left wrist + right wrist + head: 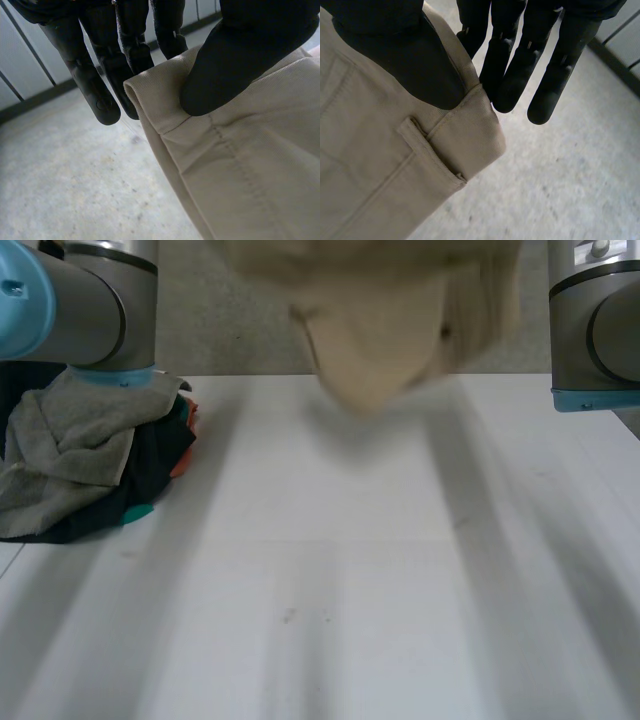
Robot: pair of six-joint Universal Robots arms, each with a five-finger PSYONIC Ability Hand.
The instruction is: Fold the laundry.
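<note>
Pinching beige garment [378, 345] aloft: left hand [240, 55], right hand [405, 55].

beige garment [385, 330]: blurred; cut off at 12 o'clock; type cannot be told.
laundry pile [150, 455]: 9 o'clock; far part covered by left arm [70, 300]; cut off at edge; lower items hidden beneath grey cloth [70, 440].

— What do you have on the surface [350, 590]?
— I see one heap of laundry [90, 460] at its far left: a grey cloth [70, 445] over dark pieces [150, 465], with orange [185, 445] and teal [138, 512] bits at the edge.
</note>
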